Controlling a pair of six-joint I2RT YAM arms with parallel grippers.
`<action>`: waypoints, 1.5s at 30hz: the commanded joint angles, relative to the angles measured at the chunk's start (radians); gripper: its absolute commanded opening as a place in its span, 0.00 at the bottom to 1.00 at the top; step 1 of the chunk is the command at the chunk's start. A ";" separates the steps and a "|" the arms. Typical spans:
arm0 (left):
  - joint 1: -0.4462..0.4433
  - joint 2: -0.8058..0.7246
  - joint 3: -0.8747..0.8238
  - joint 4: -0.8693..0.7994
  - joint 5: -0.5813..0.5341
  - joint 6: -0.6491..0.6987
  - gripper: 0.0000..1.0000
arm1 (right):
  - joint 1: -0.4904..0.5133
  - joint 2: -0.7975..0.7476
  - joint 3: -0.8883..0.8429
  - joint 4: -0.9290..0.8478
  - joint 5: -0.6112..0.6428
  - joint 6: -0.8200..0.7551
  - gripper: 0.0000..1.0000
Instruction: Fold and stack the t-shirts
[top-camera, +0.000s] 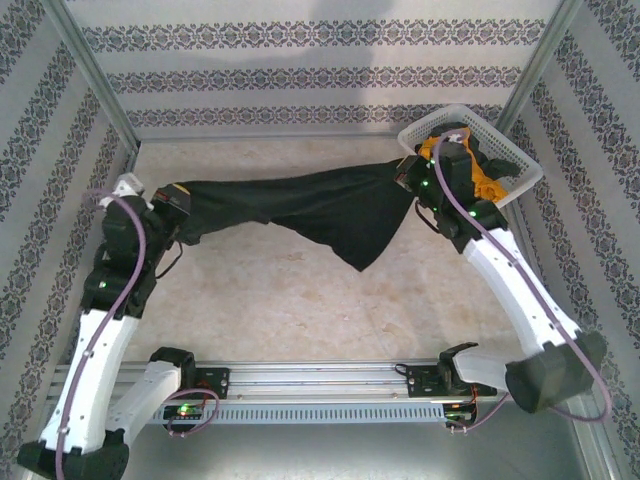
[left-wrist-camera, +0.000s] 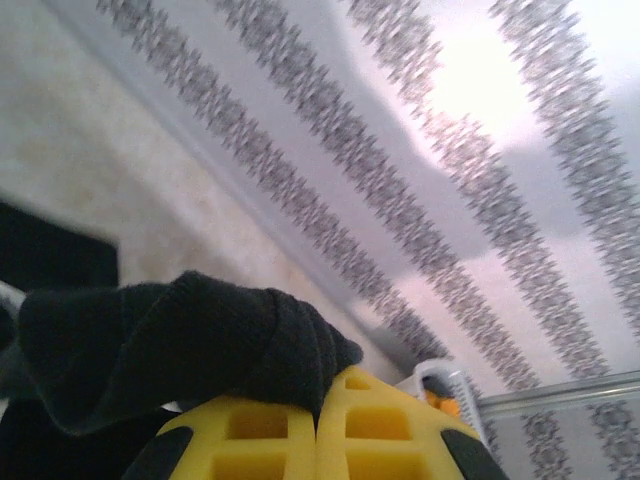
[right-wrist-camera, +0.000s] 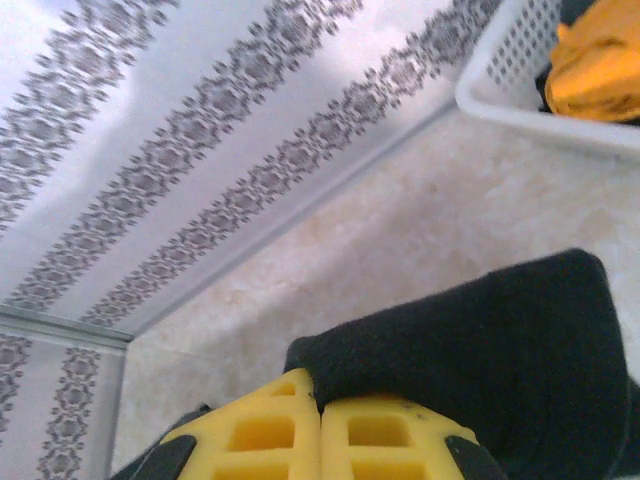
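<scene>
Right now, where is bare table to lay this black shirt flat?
Widest bare patch: between the stretched black t-shirt and the near rail. A narrower strip runs between it and the back wall. Crowded: far right corner, basket holding the orange-yellow t-shirt.

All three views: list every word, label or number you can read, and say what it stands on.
None to read. The black shirt, orange shirt and basket bear no lettering. The walls carry only a floral pattern.
</scene>
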 joint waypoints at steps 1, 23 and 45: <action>0.013 -0.081 0.056 0.094 -0.088 0.061 0.00 | 0.022 -0.106 0.004 0.009 0.056 -0.080 0.00; 0.189 0.653 0.289 0.202 0.073 0.063 0.21 | -0.141 0.557 0.500 0.000 -0.192 -0.052 0.33; 0.478 0.546 -0.213 -0.160 0.086 0.180 0.57 | -0.066 0.287 -0.250 -0.046 -0.270 -0.061 0.56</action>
